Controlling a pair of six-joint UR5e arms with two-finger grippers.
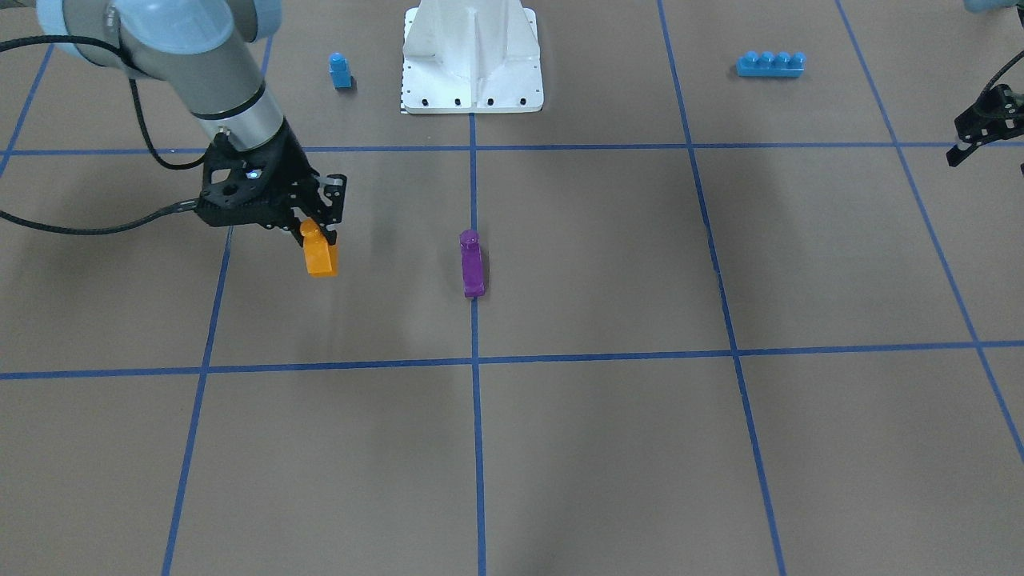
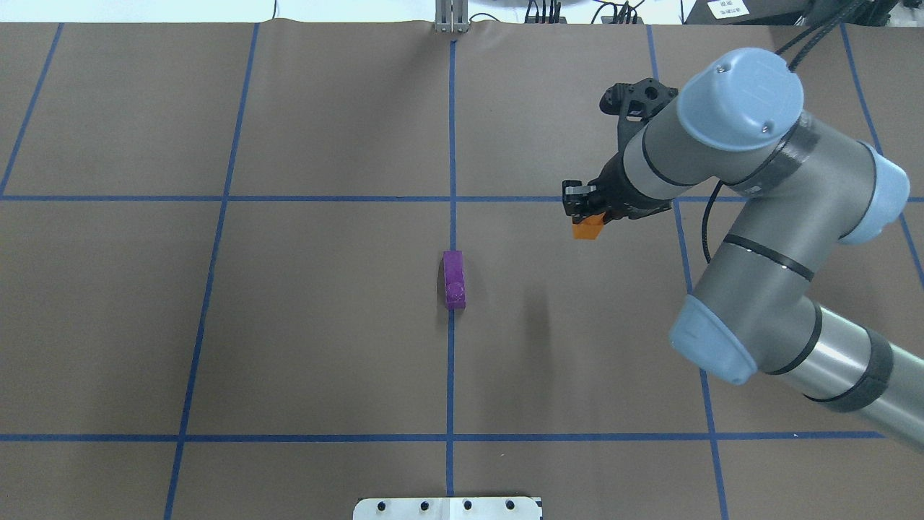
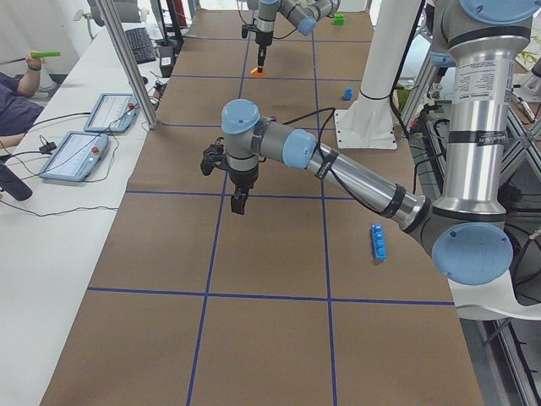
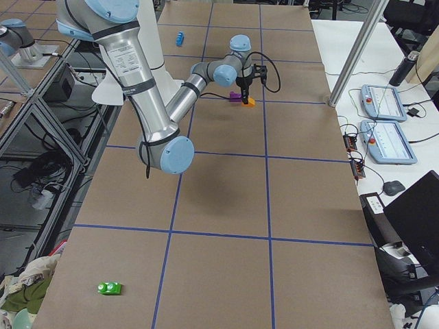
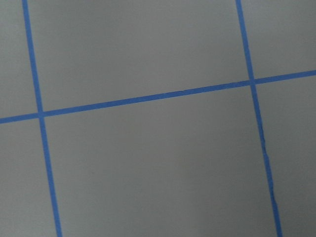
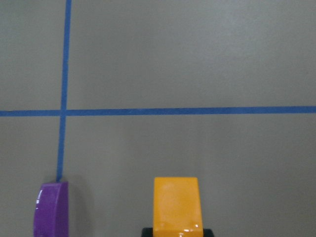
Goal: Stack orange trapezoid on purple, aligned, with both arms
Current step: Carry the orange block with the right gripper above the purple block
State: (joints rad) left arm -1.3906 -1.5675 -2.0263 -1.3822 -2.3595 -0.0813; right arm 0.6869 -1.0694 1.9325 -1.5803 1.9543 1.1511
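My right gripper (image 1: 318, 232) is shut on the orange trapezoid (image 1: 320, 254) and holds it by its stud end, well above the table. It also shows in the overhead view (image 2: 587, 229) and the right wrist view (image 6: 176, 203). The purple block (image 1: 472, 264) lies on the centre blue line, apart from the orange one. It also shows in the overhead view (image 2: 454, 279) and at the lower left of the right wrist view (image 6: 50, 210). My left gripper (image 1: 989, 163) hangs open and empty at the view's right edge, partly cut off, far from both blocks.
A blue single-stud block (image 1: 340, 70) stands beside the white pedestal (image 1: 472, 56). A long blue four-stud brick (image 1: 770, 63) lies near my left arm. A small green toy (image 4: 110, 288) lies far off. Blue tape lines grid the brown table.
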